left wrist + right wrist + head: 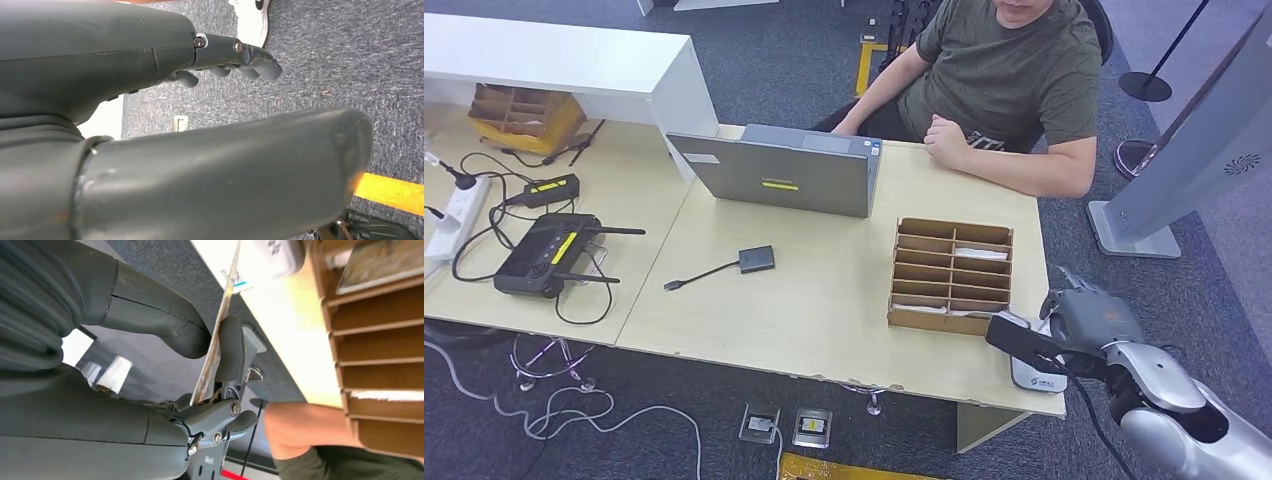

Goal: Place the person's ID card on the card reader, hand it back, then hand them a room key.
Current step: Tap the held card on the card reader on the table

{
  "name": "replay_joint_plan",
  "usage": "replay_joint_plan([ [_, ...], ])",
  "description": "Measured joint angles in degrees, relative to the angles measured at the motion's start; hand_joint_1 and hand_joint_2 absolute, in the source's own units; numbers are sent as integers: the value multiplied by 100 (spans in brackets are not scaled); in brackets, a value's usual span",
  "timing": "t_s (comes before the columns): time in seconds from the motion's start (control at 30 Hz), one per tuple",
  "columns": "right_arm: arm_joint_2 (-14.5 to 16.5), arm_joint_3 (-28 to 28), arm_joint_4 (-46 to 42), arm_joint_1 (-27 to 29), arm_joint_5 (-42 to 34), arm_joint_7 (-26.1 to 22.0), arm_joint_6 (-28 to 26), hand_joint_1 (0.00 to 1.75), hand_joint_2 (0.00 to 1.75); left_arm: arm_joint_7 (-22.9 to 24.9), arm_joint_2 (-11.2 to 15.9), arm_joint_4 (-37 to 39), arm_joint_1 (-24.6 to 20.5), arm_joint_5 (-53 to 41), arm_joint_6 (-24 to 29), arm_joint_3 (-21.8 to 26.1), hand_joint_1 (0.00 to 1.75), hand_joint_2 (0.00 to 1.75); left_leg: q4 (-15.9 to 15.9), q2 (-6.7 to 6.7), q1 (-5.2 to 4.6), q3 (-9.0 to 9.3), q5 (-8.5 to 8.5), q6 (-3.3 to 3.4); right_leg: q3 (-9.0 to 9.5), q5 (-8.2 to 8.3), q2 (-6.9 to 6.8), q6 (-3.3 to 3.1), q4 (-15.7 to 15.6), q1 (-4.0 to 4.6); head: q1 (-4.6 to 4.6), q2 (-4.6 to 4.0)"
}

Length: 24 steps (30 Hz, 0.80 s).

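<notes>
Fingers point(227, 355) pinch ID card point(220, 325) edge-on; print unreadable.

Support: light wooden desk point(824, 300) on grey carpet.
Rear centre: grey laptop point(776, 177).
Middle: black adapter point(756, 259) with short cable.
Right: cardboard slotted organiser point(951, 273); white card reader point(1036, 375) just beside it, at the desk edge.
Far edge: a person's forearm point(1014, 170).

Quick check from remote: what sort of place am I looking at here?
Probably a mock hotel check-in desk set up in an office or lab: a person seated behind a laptop, a cardboard slotted card organizer beside a white card reader, and the right hand pinching a card.
</notes>
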Motion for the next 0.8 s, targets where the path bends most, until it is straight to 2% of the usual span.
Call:
replay_joint_plan([
  [0.47,37,324,209,-21,-639,83,-575,175,175,-3,44,2,11,21,-27,20,0,0,0,0,0,1,0,0,-1,0,0,0,0,0,-1,0],
  [0.8,83,352,469,43,-683,0,-660,175,175,-4,63,1,12,17,-20,20,0,0,0,0,0,0,0,0,-1,0,1,0,0,0,0,0],
])
